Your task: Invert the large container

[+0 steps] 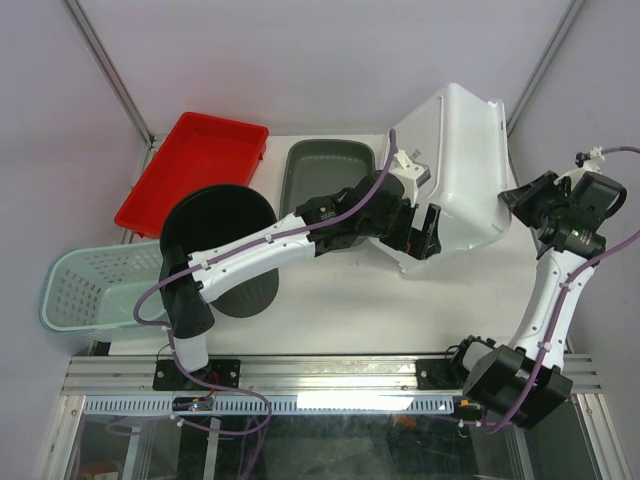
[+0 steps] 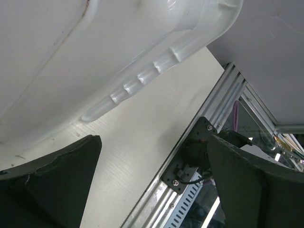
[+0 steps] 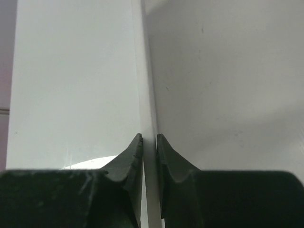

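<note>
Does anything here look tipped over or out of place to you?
Yes: the large white container is tilted up on edge at the back right instead of lying flat, with the right gripper pinching its rim. The mint basket also juts past the left edge of the table.

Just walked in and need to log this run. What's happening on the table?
Both arms are working on the large white container, which is tipped up at an angle, not yet upside down. The right gripper pinches its rim between its fingers. The left gripper is open by the container's lower rim, holding nothing.
</note>
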You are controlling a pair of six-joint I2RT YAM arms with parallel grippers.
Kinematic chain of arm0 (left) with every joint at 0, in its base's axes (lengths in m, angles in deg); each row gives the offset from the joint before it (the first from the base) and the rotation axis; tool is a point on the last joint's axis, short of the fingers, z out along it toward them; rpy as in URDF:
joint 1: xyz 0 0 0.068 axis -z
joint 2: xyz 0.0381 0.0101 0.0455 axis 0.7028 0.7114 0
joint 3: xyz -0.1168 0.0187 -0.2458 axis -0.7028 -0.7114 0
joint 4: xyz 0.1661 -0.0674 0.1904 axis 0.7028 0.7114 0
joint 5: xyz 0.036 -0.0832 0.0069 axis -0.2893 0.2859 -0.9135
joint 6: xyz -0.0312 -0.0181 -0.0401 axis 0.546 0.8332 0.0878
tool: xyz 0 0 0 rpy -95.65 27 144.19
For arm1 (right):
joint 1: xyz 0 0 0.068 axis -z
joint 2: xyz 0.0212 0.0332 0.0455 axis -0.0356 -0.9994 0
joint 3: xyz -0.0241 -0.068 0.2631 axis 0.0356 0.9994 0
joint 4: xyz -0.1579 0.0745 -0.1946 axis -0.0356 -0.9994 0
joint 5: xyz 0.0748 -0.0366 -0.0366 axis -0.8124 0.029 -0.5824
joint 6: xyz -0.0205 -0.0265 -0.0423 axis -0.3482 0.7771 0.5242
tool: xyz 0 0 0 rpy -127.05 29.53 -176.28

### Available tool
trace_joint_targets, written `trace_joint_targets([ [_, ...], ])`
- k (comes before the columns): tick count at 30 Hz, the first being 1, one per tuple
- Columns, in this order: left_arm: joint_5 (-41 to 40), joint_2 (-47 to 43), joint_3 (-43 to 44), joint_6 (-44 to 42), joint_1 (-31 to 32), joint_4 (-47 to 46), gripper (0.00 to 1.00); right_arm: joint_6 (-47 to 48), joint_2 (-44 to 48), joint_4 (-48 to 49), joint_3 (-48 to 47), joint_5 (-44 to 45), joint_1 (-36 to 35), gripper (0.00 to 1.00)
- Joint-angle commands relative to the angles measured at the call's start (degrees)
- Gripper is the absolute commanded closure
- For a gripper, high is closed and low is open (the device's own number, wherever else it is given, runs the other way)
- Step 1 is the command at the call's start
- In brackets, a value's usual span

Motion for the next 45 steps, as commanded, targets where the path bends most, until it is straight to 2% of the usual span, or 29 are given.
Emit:
trace_joint_targets([
  [1, 2.0, -0.2, 3.1, 0.0, 0.4, -2.8, 0.01, 7.2, 0.0, -6.1, -4.1, 11.7, -0.5, 0.87],
  [4, 2.4, -0.1, 3.0, 0.1, 0.5, -2.8, 0.01, 7.2, -0.8, -7.4, -4.3, 17.4, -0.5, 0.79],
  [8, 2.5, -0.3, 2.2, 0.5, 0.5, -3.2, 0.01, 6.4, -0.8, -7.8, -4.5, 22.7, -0.5, 0.55],
  [10, 2.8, -0.3, 1.5, 0.8, 0.5, -3.9, 0.01, 6.1, -0.6, -7.7, -4.4, 22.9, -0.6, 0.48],
  [20, 3.2, -0.8, 0.4, 1.6, 0.6, -4.9, 0.01, 5.3, 3.1, -7.7, -4.8, 22.1, -1.9, 0.41],
  [28, -1.6, -8.7, -3.4, 1.2, 0.6, -4.9, 0.01, 1.1, 13.2, -6.8, -3.0, 8.6, -8.1, 0.38],
  [32, -1.8, -15.8, -3.6, 0.0, 0.7, -4.9, 0.01, -3.2, 18.3, -3.5, 3.3, 5.1, -15.4, 0.38],
  [37, -1.7, -21.7, -3.4, -1.1, 0.8, -5.5, 0.01, -6.6, 19.1, -1.3, 7.7, 7.9, -29.6, 0.37],
  [40, -1.7, -24.8, -3.0, -1.8, 0.8, -6.0, 0.01, -8.3, 16.7, -0.1, 9.4, 15.6, -41.8, 0.38],
  [45, -4.7, -28.3, -4.5, -2.9, 0.8, -6.9, 0.01, -11.7, 7.7, -0.2, 9.3, 36.8, -67.0, 0.38],
])
